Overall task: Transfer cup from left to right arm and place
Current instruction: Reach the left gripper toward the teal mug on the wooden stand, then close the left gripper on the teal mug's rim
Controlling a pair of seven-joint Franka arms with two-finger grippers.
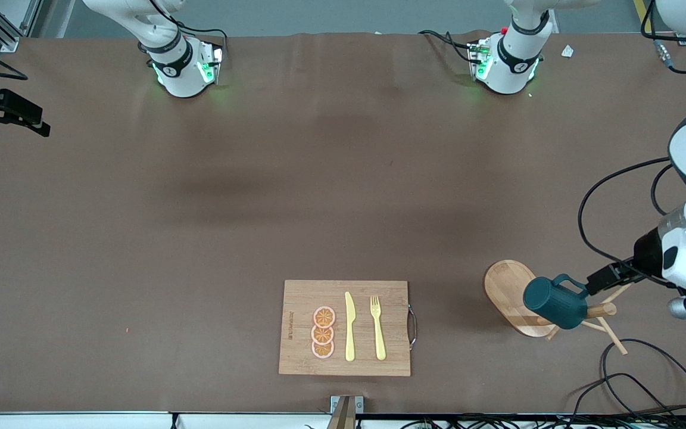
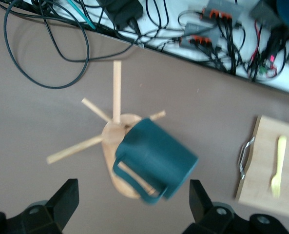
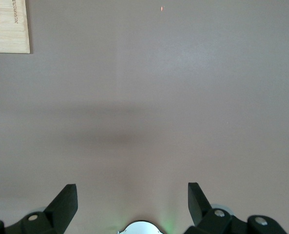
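- Currently, dark teal cylindrical cup [image 1: 556, 305] with loop handle: hung tilted on the wooden peg rack [image 1: 515, 298], which stands toward the left arm's end of the table from the board.
- Left gripper [image 2: 133, 207]: over the rack, fingers spread wide either side of the cup's handle, gripping nothing.
- Right gripper [image 3: 132, 207]: waiting over bare brown table [image 1: 200, 238], fingers wide apart, empty.
- Bamboo cutting board [image 1: 345, 328] with metal handle: carries 3 orange slices [image 1: 323, 332], 1 yellow knife [image 1: 349, 326], 1 yellow fork [image 1: 377, 328].
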